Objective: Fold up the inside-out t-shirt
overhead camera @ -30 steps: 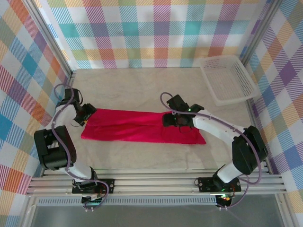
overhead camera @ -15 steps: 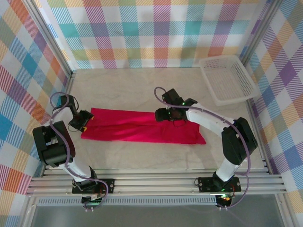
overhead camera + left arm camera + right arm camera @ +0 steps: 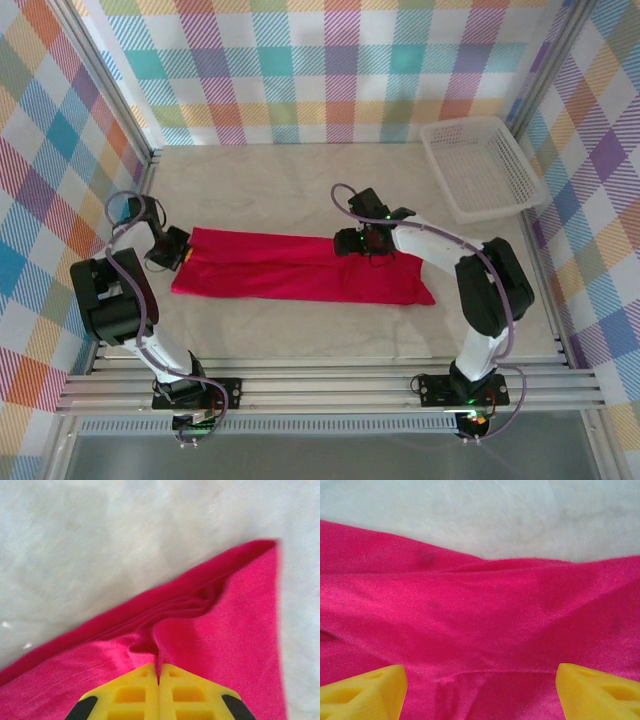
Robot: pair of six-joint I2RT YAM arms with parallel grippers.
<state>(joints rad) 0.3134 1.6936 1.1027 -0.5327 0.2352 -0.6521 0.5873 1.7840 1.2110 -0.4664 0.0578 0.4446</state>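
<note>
A crimson t-shirt [image 3: 300, 268] lies flat on a pale worktop [image 3: 300, 185] as a long, narrow band running left to right, already doubled lengthwise, well apart from the white mesh basket [image 3: 480, 165] in the far right corner. The band shape suggests the next fold would bring one end over the other, which is probably why the two claws sit at the left end and near the middle. The left claw [image 3: 180, 245] is clenched on the shirt's left end: in the left wrist view its yellow jaws are pressed together with a small ridge of cloth pinched between them and creases running out from the pinch. The right claw [image 3: 352, 243] is released, its jaws spread wide over the shirt's far edge near the middle. Whether they touch the cloth is hard to tell from the right wrist view. The left arm is folded tightly beside its base, with its forearm reaching toward the far left and its wrist turned right to meet the cloth. The right arm rises from its base, bends at the elbow near the right wall, and stretches its forearm leftward above the shirt's right half.
</note>
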